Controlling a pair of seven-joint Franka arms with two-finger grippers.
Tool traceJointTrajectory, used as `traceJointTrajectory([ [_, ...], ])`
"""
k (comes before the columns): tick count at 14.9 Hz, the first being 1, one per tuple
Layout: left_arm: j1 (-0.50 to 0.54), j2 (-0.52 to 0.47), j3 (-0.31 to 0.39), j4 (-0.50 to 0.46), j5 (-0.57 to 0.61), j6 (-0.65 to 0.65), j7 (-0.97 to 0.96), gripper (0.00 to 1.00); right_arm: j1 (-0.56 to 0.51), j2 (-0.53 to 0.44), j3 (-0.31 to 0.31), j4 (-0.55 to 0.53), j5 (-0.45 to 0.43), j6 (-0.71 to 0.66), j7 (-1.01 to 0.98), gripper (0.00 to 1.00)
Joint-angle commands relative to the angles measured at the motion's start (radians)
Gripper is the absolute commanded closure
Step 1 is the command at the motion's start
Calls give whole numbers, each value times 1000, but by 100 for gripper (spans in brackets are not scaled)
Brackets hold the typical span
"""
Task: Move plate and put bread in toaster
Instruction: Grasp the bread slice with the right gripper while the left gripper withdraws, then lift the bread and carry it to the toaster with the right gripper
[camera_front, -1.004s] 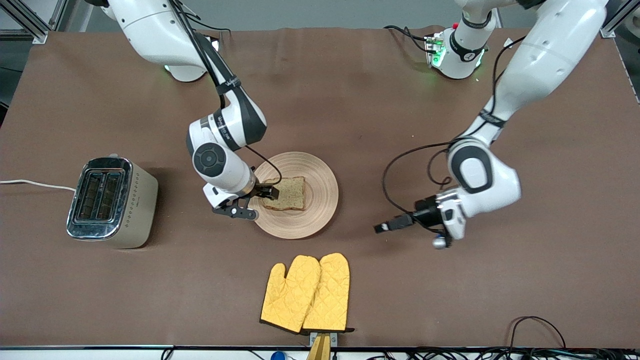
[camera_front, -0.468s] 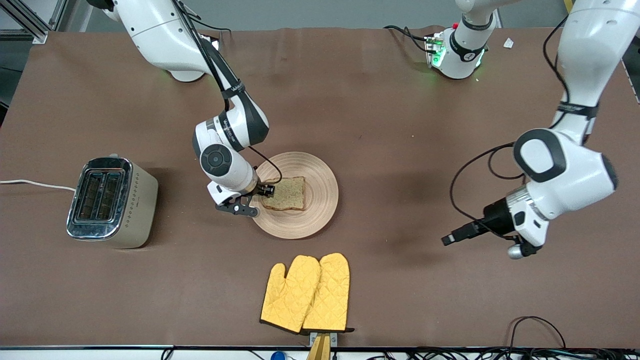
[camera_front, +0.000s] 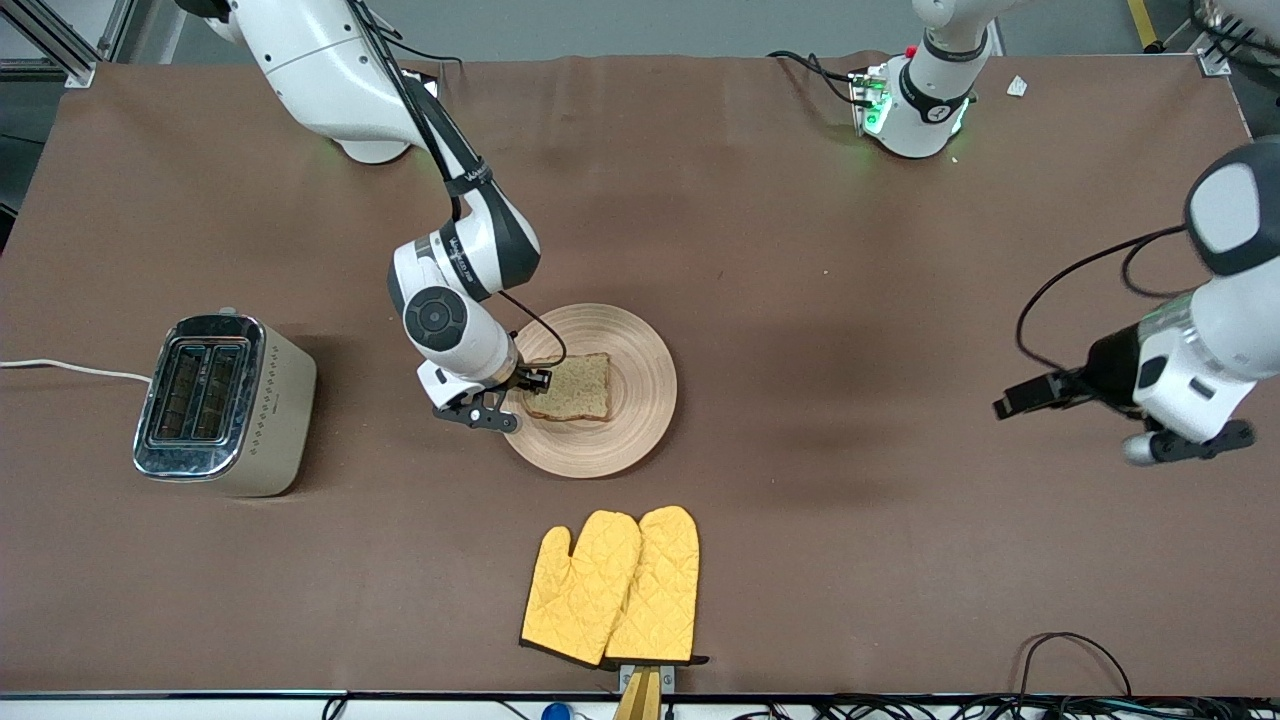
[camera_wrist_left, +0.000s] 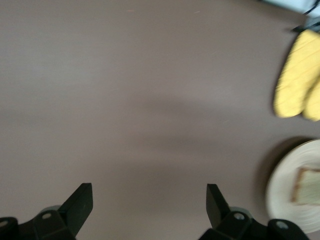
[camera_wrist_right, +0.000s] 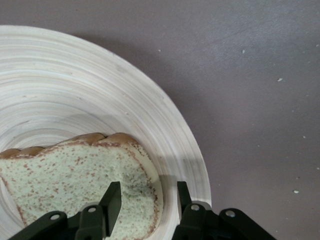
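The bread (camera_front: 570, 387) lies flat on the plate (camera_front: 640, 400) mid-bench, its edge toward the toaster (camera_front: 222, 403) sitting between the fingers of the right gripper (camera_wrist_right: 145, 197), which straddle it, parted and not yet clenched. The left gripper (camera_wrist_left: 149, 202), released and empty, hangs over bare bench at the left arm's end; that arm is pulling away.

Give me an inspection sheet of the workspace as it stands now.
Surface: brown table cover.
Job's things: bread lies on plate; toaster stands toward the right arm's end, slots empty.
Clutter: yellow oven mitts, nearer the camera than the plate.
Grippers: right claw astride the bread's corner, not closed; left claw open, over bare table.
Cables: toaster's white cord; black cables at the near edge.
Surroundings: grey floor and metal frame beyond the table.
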Motion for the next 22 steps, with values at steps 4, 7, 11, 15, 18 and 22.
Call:
traceJointTrajectory([
  [4, 8, -23, -3, 150, 225, -259, 29, 0, 60, 19, -12, -42, -4, 92, 82, 52],
  [7, 10, -53, -2, 179, 227, -264, 29, 0, 45, 17, -21, -42, -21, 90, 78, 56],
  [11, 28, -112, -2, 196, 215, -292, 30, 0, 8, 14, -26, -44, -21, 73, 32, 55],
  [15, 28, -119, -5, 196, 213, -346, 33, 0, 8, 15, -26, -47, -21, 89, 32, 74],
  [18, 38, -133, -2, 196, 179, -351, 40, 0, 10, 14, -26, -50, -21, 98, 32, 98],
  [22, 56, -165, 3, 175, 124, -357, 66, 0, 11, -17, -46, -15, -62, 0, 23, 100],
])
